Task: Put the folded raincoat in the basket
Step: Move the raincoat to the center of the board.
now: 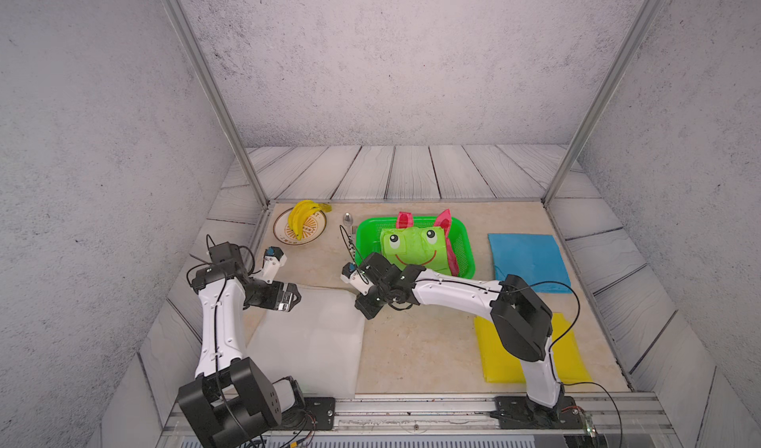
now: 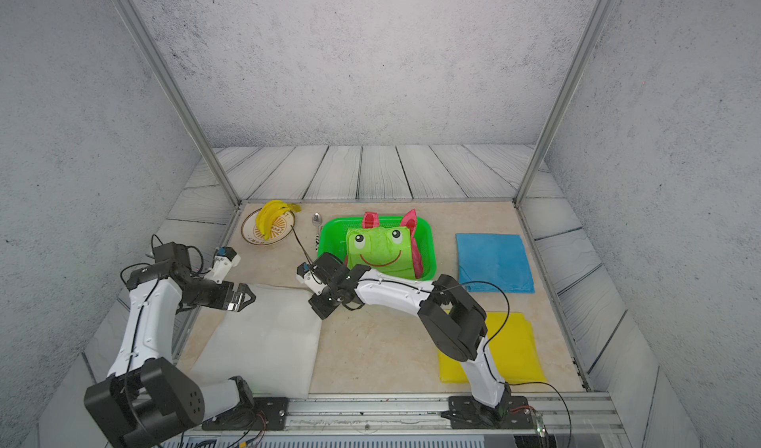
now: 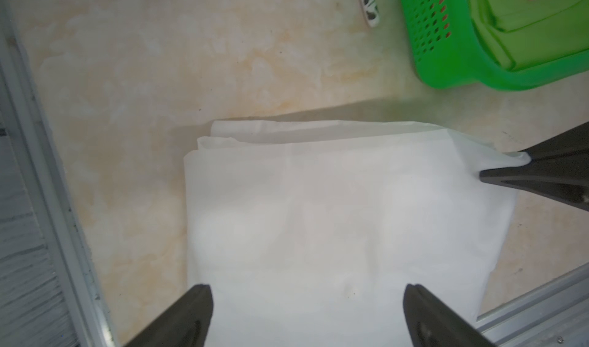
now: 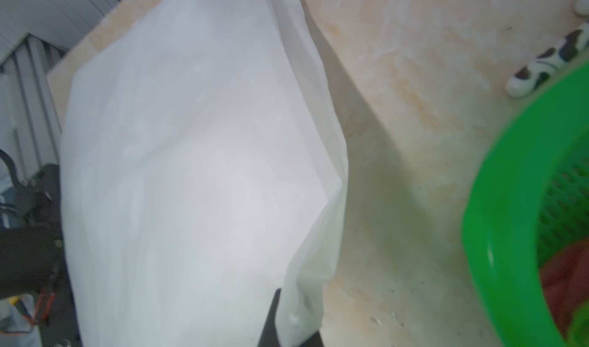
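By the tabletop's left edge, right gripper (image 3: 503, 169) pinches the white raincoat (image 1: 313, 343) by one corner for lifting; left gripper (image 1: 293, 298) gapes, empty.

Both top views look steeply down from above the near edge, at frame bottom, taking in the whole table (image 1: 412, 351). Both wrist views sit close over the white raincoat (image 3: 318, 218), sharing a corner of the basket (image 3: 446, 74).
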